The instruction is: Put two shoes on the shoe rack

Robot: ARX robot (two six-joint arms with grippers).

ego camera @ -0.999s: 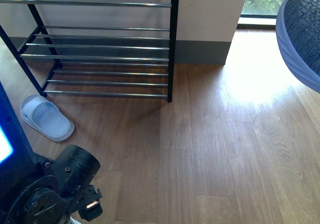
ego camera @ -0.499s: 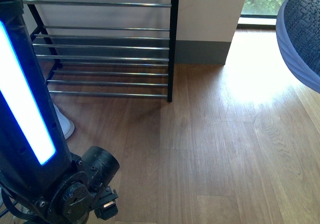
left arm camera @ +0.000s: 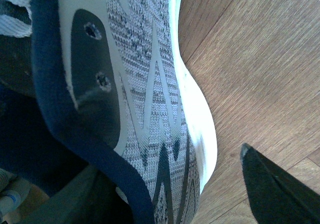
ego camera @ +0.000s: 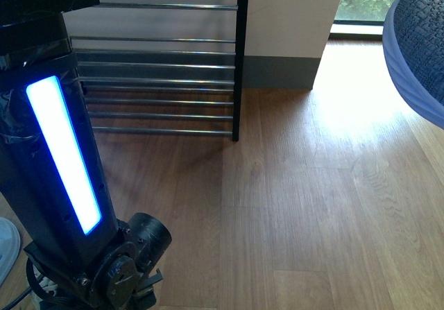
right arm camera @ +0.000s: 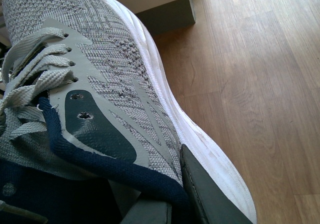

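A grey knit sneaker (right arm camera: 100, 68) with white sole and navy lining fills the right wrist view. My right gripper (right arm camera: 175, 204) is shut on its side wall at the collar, one finger (right arm camera: 210, 199) pressed on the outside. This sneaker shows at the far right of the front view (ego camera: 416, 46), held above the floor. In the left wrist view a second grey sneaker (left arm camera: 145, 83) lies on the wood floor. My left gripper (left arm camera: 185, 194) is open astride its side wall, the outer finger (left arm camera: 270, 189) apart from the sole. The shoe rack (ego camera: 173, 60) stands at the back left.
My left arm (ego camera: 62, 157) with its lit blue strip rises at the left and hides part of the rack. A white wall corner (ego camera: 291, 26) with a grey skirting stands right of the rack. A pale rounded edge (ego camera: 7, 251) shows at the bottom left. Wood floor (ego camera: 312, 206) spreads to the right.
My left arm has swung down and to the right in the front view, now hiding the pale blue slide sandal and the rack's left end. The held sneaker at the right has not moved.
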